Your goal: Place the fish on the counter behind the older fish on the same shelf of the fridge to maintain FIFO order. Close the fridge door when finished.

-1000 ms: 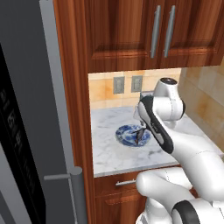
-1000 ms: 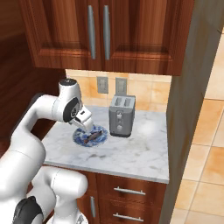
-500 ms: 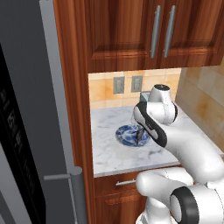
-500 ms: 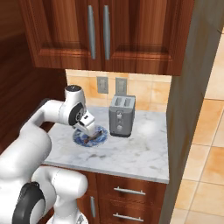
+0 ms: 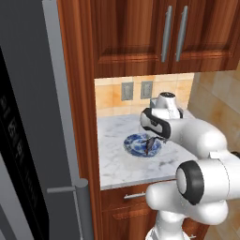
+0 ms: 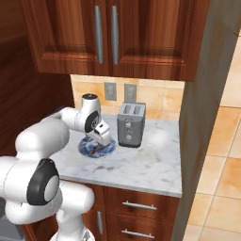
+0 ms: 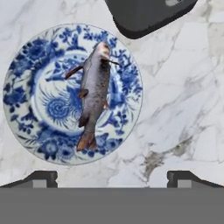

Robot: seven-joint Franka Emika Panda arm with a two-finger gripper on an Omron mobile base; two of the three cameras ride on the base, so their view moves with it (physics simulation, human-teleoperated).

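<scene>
The dark grey-brown fish [image 7: 94, 94] lies lengthwise on a blue-patterned plate [image 7: 26, 65] on the marbled counter [image 7: 183, 87]. My gripper [image 7: 112, 179] hangs open just above the plate's near rim, its fingertips [image 7: 41, 178] wide apart with nothing between them. From the base cameras the hand points down over the plate [image 5: 135, 143], close above the fish [image 5: 151, 144]; the gripper [image 6: 100, 142] sits over the plate [image 6: 89, 149]. The grey fridge door [image 5: 28, 140] stands at the left. The older fish and the shelf are out of view.
A grey toaster [image 6: 131, 124] stands right beside the plate on the counter [image 6: 141, 164], its dark base [image 7: 148, 13] at the hand view's top. Wooden upper cabinets [image 5: 154, 37] hang overhead. The fridge's bar handle [image 5: 82, 206] is near the counter's [image 5: 122, 164] left edge.
The arm has folded down and the hand has sunk lower over the plate. The fish and plate have not moved.
</scene>
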